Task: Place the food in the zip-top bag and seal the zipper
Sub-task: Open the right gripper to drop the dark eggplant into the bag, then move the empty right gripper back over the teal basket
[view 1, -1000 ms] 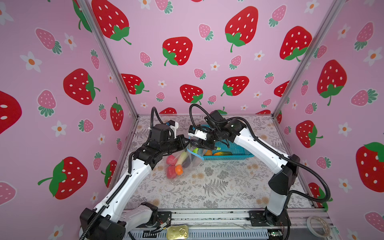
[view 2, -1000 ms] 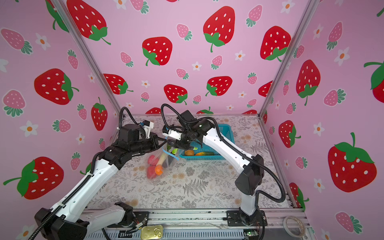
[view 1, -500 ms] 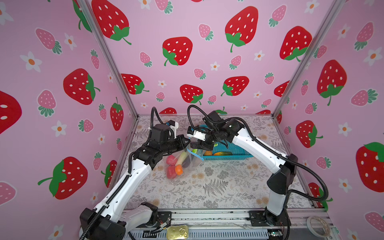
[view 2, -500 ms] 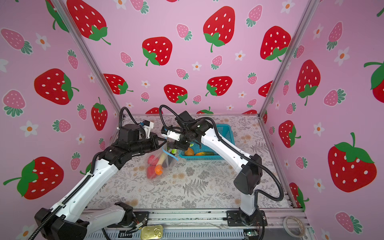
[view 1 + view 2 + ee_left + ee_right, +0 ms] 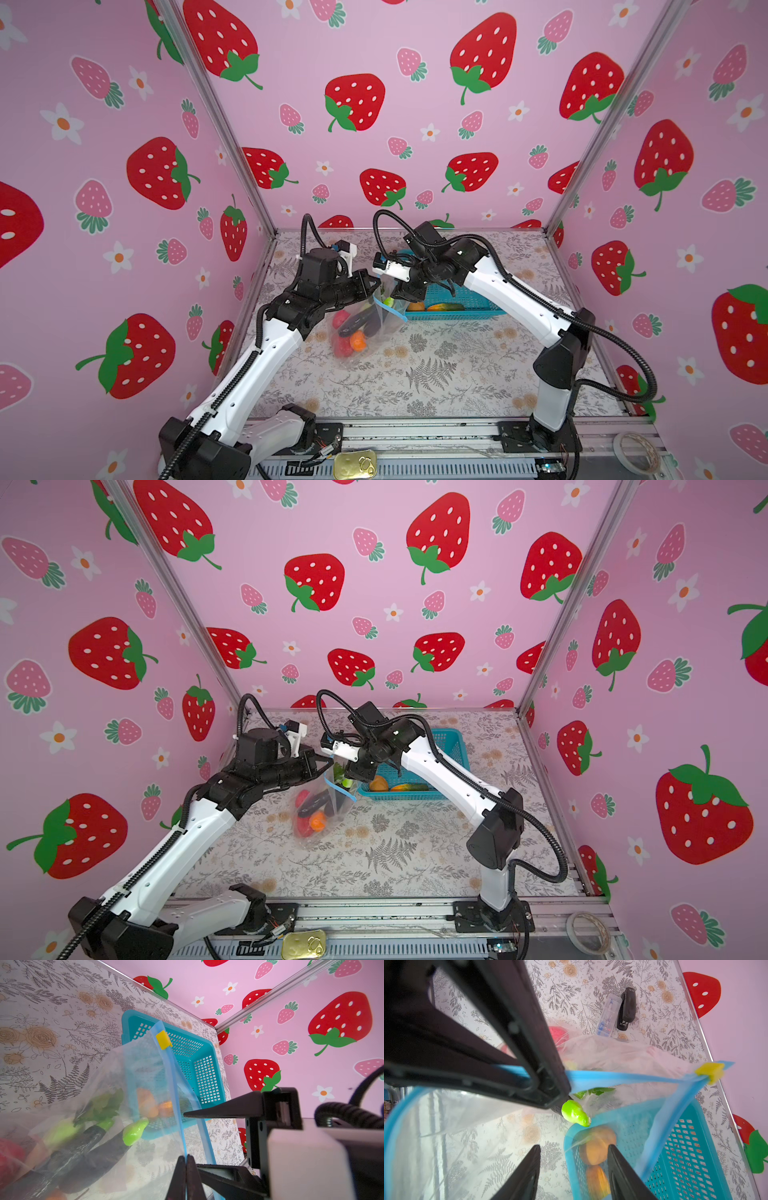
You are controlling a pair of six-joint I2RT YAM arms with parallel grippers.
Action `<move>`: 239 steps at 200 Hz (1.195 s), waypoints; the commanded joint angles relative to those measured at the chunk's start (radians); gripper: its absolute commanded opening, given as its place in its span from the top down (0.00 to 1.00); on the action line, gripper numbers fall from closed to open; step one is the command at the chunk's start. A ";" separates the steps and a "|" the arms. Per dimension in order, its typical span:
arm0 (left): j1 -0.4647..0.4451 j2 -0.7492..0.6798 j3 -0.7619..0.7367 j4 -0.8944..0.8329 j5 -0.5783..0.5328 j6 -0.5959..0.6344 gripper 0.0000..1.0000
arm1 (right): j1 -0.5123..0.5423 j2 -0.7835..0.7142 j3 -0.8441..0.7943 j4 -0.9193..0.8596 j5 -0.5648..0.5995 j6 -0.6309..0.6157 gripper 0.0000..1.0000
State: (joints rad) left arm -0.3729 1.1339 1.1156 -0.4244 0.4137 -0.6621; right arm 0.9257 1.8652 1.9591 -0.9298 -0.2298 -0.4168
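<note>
The zip-top bag (image 5: 368, 332) (image 5: 322, 812) hangs with its mouth held up. It holds red lumps (image 5: 340, 320), an orange (image 5: 357, 341) and two dark eggplants (image 5: 133, 1132) with green tips (image 5: 574, 1113). My left gripper (image 5: 376, 286) (image 5: 185, 1159) is shut on the light-blue zipper (image 5: 176, 1095) (image 5: 623, 1078). A yellow slider (image 5: 163, 1040) (image 5: 711, 1072) sits at the strip's far end. My right gripper (image 5: 399, 297) (image 5: 573, 1147) stands open over the bag's mouth, empty. More food, yellow-orange pieces (image 5: 596, 1147) and a cucumber (image 5: 444, 307), lies in the basket.
The teal perforated basket (image 5: 453, 316) (image 5: 449, 746) stands right behind the bag. A black stapler (image 5: 626, 1008) and a small clear box (image 5: 608, 1016) lie beyond it. A tin (image 5: 355, 465) and a tape roll (image 5: 638, 451) rest on the front rail.
The right gripper's jaws have spread wider and it has shifted slightly left over the bag mouth. The left arm keeps its hold on the bag edge.
</note>
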 commanded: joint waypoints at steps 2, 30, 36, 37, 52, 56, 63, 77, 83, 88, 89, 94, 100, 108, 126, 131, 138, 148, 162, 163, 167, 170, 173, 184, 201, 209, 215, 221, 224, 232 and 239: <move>0.007 -0.021 0.012 0.007 0.020 -0.001 1.00 | 0.006 0.007 0.030 -0.025 0.001 -0.011 0.46; 0.005 -0.028 0.007 0.007 0.017 -0.001 1.00 | 0.006 -0.008 0.035 -0.020 0.003 -0.017 0.46; 0.005 -0.027 0.007 0.007 0.016 -0.001 1.00 | 0.006 -0.017 0.034 -0.022 0.003 -0.020 0.46; 0.006 -0.027 0.006 0.007 0.015 -0.001 1.00 | 0.007 -0.017 0.034 -0.022 0.003 -0.021 0.46; 0.006 -0.029 0.004 0.006 0.016 -0.001 1.00 | 0.006 -0.036 0.035 -0.022 0.018 -0.034 0.46; 0.006 -0.030 0.004 0.006 0.015 -0.001 1.00 | 0.005 -0.041 0.035 -0.022 0.022 -0.038 0.46; 0.006 -0.030 0.002 0.006 0.014 -0.001 1.00 | 0.004 -0.050 0.034 -0.022 0.030 -0.044 0.46; 0.006 -0.034 -0.002 0.007 0.014 -0.001 1.00 | -0.010 -0.070 0.027 -0.019 0.033 -0.046 0.46; 0.006 -0.034 -0.002 0.007 0.014 -0.001 1.00 | -0.019 -0.081 0.020 -0.011 0.030 -0.042 0.46; 0.006 -0.034 -0.004 0.007 0.014 -0.001 1.00 | -0.031 -0.089 0.012 -0.003 0.023 -0.034 0.46; 0.006 -0.033 -0.005 0.007 0.014 -0.001 1.00 | -0.033 -0.090 0.011 -0.002 0.021 -0.032 0.46; 0.006 -0.034 -0.004 0.007 0.014 -0.002 1.00 | -0.043 -0.100 0.000 0.007 0.010 -0.025 0.46; 0.005 -0.035 -0.004 0.005 0.014 -0.002 1.00 | -0.055 -0.114 -0.015 0.020 -0.005 -0.018 0.46; 0.006 -0.038 -0.005 0.005 0.014 -0.003 1.00 | -0.066 -0.135 -0.045 0.046 -0.021 -0.010 0.46; 0.005 -0.044 -0.014 0.006 0.007 -0.001 1.00 | -0.075 -0.190 -0.136 0.123 -0.062 0.000 0.45; 0.005 -0.045 -0.016 0.007 0.003 -0.001 1.00 | -0.076 -0.205 -0.156 0.139 -0.074 0.004 0.45; 0.005 -0.042 -0.017 0.007 0.003 -0.001 1.00 | -0.079 -0.224 -0.182 0.167 -0.086 0.012 0.44; 0.006 -0.035 -0.014 0.007 0.007 -0.001 1.00 | -0.085 -0.256 -0.225 0.208 -0.101 0.027 0.43; 0.006 -0.023 -0.007 0.006 0.014 -0.002 1.00 | -0.092 -0.312 -0.300 0.279 -0.125 0.050 0.41; 0.005 -0.023 -0.008 0.007 0.016 -0.002 1.00 | -0.093 -0.316 -0.307 0.285 -0.126 0.051 0.40; 0.005 -0.020 -0.006 0.007 0.018 -0.004 1.00 | -0.094 -0.335 -0.334 0.310 -0.125 0.059 0.39; 0.006 -0.018 -0.004 0.006 0.020 -0.004 1.00 | -0.095 -0.346 -0.353 0.328 -0.124 0.064 0.39; 0.007 -0.017 -0.005 0.007 0.020 -0.004 1.00 | -0.095 -0.362 -0.370 0.347 -0.122 0.070 0.39; 0.005 -0.019 -0.002 0.006 0.020 -0.004 1.00 | -0.094 -0.413 -0.445 0.409 -0.100 0.094 0.38; 0.006 -0.026 -0.010 0.006 0.011 -0.005 1.00 | -0.098 -0.478 -0.548 0.485 -0.030 0.132 0.35; 0.005 -0.029 -0.013 0.006 0.009 -0.006 1.00 | -0.103 -0.500 -0.592 0.509 -0.002 0.148 0.35; 0.005 -0.030 -0.014 0.005 0.007 -0.008 1.00 | -0.107 -0.513 -0.615 0.518 0.010 0.162 0.35; 0.006 -0.031 -0.015 0.004 0.006 -0.006 1.00 | -0.116 -0.521 -0.637 0.526 0.015 0.178 0.35; 0.005 -0.030 -0.015 0.003 0.007 -0.007 1.00 | -0.121 -0.524 -0.646 0.529 0.016 0.184 0.35; 0.005 -0.030 -0.012 0.001 0.007 -0.008 1.00 | -0.134 -0.530 -0.670 0.535 0.015 0.207 0.35; 0.005 -0.031 -0.011 0.000 0.006 -0.007 1.00 | -0.146 -0.534 -0.687 0.539 0.015 0.225 0.36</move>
State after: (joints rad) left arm -0.3729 1.1152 1.1038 -0.4240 0.4126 -0.6628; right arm 0.8143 1.3556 1.3293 -0.4770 -0.2489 -0.2737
